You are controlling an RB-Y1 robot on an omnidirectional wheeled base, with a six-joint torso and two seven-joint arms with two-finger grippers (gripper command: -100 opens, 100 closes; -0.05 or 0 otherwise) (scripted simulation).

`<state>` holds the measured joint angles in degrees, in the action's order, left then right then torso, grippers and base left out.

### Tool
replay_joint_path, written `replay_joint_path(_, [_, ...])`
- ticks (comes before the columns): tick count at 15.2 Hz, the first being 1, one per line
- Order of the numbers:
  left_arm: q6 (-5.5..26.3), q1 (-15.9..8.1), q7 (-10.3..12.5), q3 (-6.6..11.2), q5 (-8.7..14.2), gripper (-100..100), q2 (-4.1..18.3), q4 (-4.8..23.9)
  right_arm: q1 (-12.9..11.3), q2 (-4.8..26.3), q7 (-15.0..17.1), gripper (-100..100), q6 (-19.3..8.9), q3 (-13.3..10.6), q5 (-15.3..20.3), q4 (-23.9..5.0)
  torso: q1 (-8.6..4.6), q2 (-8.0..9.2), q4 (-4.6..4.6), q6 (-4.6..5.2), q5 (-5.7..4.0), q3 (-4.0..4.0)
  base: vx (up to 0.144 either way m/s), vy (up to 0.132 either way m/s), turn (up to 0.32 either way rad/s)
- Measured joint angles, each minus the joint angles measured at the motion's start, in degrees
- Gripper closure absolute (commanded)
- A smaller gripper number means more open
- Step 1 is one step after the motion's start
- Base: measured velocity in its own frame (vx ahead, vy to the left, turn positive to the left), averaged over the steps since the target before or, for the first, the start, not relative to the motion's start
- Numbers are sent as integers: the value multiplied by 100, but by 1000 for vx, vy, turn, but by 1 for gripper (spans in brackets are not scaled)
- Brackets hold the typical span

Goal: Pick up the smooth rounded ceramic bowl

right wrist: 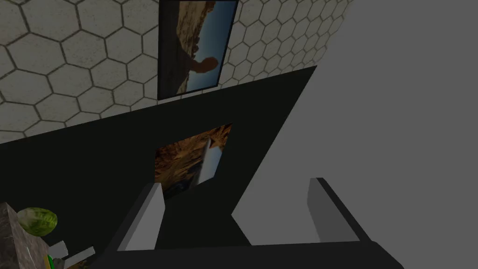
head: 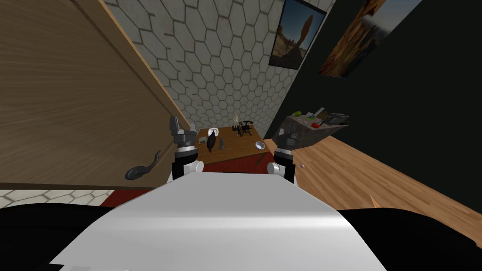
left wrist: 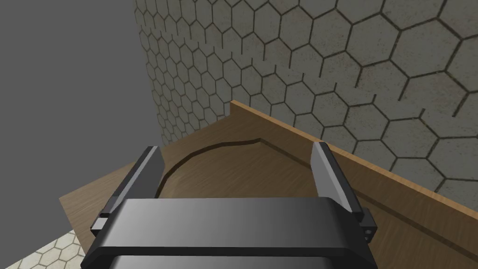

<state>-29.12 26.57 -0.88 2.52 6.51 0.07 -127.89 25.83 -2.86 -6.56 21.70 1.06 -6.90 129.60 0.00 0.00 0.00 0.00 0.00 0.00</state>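
Note:
A wooden table (head: 235, 147) stands some way ahead against the hexagon-tiled wall. On its far left part sits a white rounded bowl (head: 212, 131). A small grey bowl (head: 259, 145) sits near its right edge. Both arms are raised just above my chest, well short of the table. My left gripper (head: 182, 128) (left wrist: 235, 149) is open with nothing between its fingers, and it faces a wooden door panel (left wrist: 261, 182). My right gripper (head: 287, 135) (right wrist: 235, 184) is open and empty too.
A big wooden door (head: 70, 108) with a dark lever handle (head: 141, 169) stands close on my left. The table also holds a dark object (head: 212, 141), a pale figurine (head: 236, 120) and a black gadget (head: 245, 128). A stone counter (head: 306, 134) with small items juts out on the right.

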Motion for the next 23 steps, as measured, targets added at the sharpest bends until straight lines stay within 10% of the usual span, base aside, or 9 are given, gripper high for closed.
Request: replay_joint_path(23, [0, 0, 0, 0, 0, 0, 0, 0, -485, 2777, -535, -100, -130, -485, 772, -1563, 2, -1, -1, -2, 0, -1, -1, 7, 74])
